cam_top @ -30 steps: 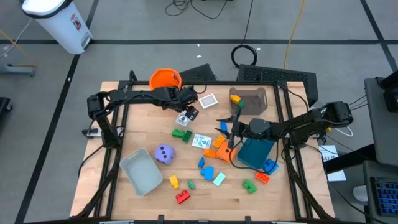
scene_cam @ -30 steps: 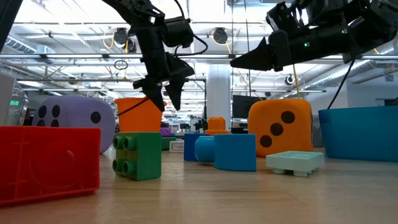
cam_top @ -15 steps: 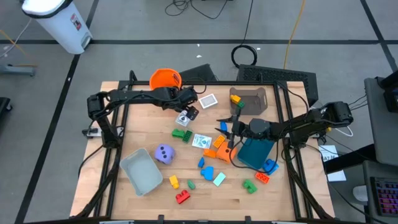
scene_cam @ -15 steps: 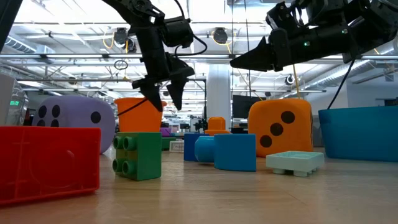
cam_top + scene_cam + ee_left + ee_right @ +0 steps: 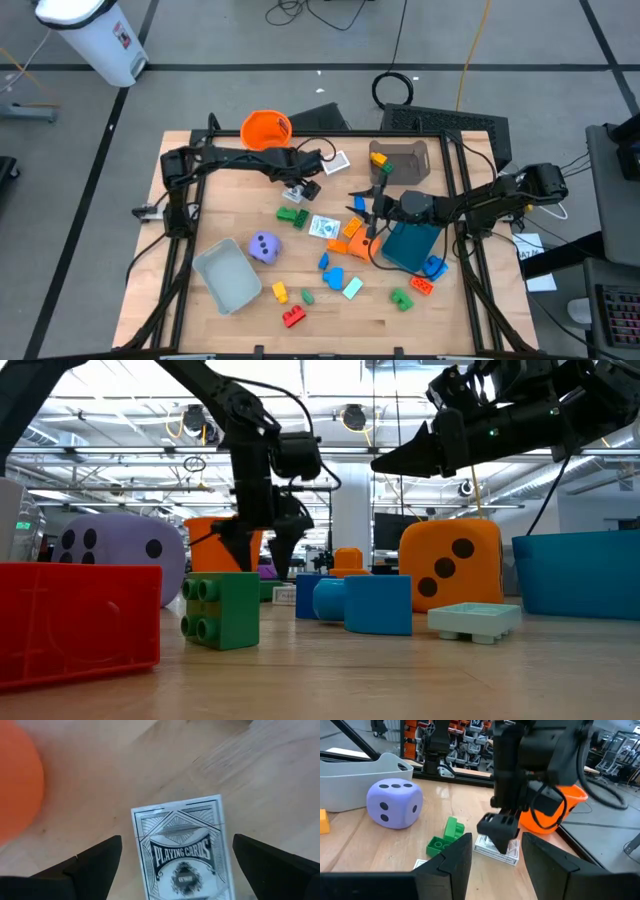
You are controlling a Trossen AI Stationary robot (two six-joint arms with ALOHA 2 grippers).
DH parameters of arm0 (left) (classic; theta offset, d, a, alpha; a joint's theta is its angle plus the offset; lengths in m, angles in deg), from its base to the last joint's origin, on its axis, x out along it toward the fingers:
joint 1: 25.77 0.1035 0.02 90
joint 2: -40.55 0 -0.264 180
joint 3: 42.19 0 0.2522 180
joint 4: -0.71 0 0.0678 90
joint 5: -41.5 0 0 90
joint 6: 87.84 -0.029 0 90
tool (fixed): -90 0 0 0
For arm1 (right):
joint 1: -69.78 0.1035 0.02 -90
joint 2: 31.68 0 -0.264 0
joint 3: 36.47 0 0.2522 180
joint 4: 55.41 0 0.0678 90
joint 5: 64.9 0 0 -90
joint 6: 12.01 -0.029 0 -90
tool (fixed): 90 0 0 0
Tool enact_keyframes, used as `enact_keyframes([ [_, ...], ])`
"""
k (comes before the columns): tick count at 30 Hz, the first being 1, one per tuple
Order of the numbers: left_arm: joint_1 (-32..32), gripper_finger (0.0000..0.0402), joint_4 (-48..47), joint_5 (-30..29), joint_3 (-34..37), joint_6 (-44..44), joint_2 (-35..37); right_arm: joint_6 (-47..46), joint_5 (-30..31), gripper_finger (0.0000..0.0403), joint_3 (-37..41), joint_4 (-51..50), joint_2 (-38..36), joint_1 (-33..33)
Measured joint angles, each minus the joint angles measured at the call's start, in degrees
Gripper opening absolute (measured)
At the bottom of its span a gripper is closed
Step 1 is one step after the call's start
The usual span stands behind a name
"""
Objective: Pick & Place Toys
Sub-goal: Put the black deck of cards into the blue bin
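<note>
From above, I see my left gripper (image 5: 322, 158) has come down since a second ago and now hangs over the card box (image 5: 336, 162) near the orange bucket (image 5: 265, 128); the right gripper (image 5: 366, 200) hasn't moved, over the middle beside the teal bin (image 5: 409, 246). 2 dice sit on the table, purple (image 5: 264, 247) and orange (image 5: 359, 241), plus 1 grey bin (image 5: 228, 274). At table level, a red block (image 5: 78, 620), green block (image 5: 221, 611) and blue block (image 5: 364, 603) crowd the front. The left wrist camera shows my fingers (image 5: 91, 866) spread wide either side of the box, not touching. From the right wrist, its fingers (image 5: 451, 858) stand apart, holding nothing.
</note>
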Motion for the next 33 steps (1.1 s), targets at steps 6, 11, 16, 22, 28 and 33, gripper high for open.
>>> enact_keyframes([
  [6, 0.00, 0.0386, -0.39, 0.30, 0.00, 1.10, -0.92, -0.31, 0.00, 0.0164, 0.00, 0.00, 0.00, 0.00],
  [11, 0.00, 0.0386, -0.34, 2.56, 0.00, 1.26, -0.94, -0.31, 0.00, 0.0164, 0.00, 0.00, 0.00, 0.00],
  [16, -0.12, 0.0386, 0.23, 3.82, 0.02, 1.30, -2.69, -0.32, 0.00, 0.0164, 0.00, -0.03, 0.00, 0.00],
  [22, -0.11, 0.0386, 0.53, 5.01, -0.07, 1.32, -3.72, -0.31, 0.00, 0.0164, 0.00, -0.43, 0.00, 0.00],
  [28, -0.20, 0.0386, 0.66, 4.94, -0.07, 0.81, -3.72, -0.32, 0.01, 0.0164, 0.00, -0.43, 0.00, 0.00],
  [33, -0.48, 0.0386, 1.06, 4.34, -0.07, -0.48, -3.76, -0.31, 0.00, 0.0164, 0.00, -0.44, 0.00, 0.01],
])
